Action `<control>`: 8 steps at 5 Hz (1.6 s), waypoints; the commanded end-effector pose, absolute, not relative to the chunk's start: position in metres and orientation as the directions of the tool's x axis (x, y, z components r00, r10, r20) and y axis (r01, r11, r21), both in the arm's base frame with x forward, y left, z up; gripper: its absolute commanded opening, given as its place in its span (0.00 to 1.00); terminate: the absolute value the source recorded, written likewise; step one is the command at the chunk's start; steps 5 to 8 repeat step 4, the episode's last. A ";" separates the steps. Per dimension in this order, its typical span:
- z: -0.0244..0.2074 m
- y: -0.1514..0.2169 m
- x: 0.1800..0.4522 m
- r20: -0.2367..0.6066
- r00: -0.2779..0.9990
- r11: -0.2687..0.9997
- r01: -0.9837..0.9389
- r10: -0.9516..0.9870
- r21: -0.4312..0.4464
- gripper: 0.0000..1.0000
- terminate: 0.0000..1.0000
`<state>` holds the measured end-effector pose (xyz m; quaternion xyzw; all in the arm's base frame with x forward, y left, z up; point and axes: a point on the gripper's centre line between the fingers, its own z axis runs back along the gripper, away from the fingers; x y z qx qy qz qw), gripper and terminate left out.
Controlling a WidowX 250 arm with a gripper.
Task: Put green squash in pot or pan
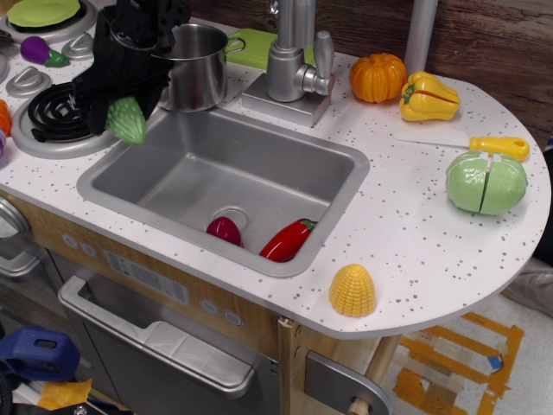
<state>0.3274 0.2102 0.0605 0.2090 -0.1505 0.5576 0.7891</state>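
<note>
My black gripper (119,111) is shut on the green squash (127,120), a light green bumpy toy vegetable. It holds it in the air above the counter at the sink's left rim, next to the black coil burner (54,111). The steel pot (197,66) stands upright behind the sink, to the right of and behind the gripper, with its open mouth visible. The arm hides part of the pot's left side.
The sink (164,173) holds a red pepper (288,240) and a dark red vegetable (225,231). The faucet (294,52) stands right of the pot. A pumpkin (378,77), yellow pepper (429,96), knife (495,145), split cabbage (486,182) and corn (352,290) lie on the counter at right.
</note>
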 end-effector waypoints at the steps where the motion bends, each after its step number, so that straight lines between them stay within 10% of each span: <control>1: 0.124 0.232 0.357 0.632 0.326 0.328 -0.937 0.703 0.119 0.00 0.00; 3: 0.140 0.238 0.419 0.693 0.348 0.425 -0.903 0.631 0.066 0.00 0.00; 4: 0.135 0.234 0.442 0.689 0.380 0.496 -0.868 0.617 0.035 0.00 1.00; 8: 0.135 0.234 0.442 0.689 0.380 0.496 -0.868 0.617 0.035 0.00 1.00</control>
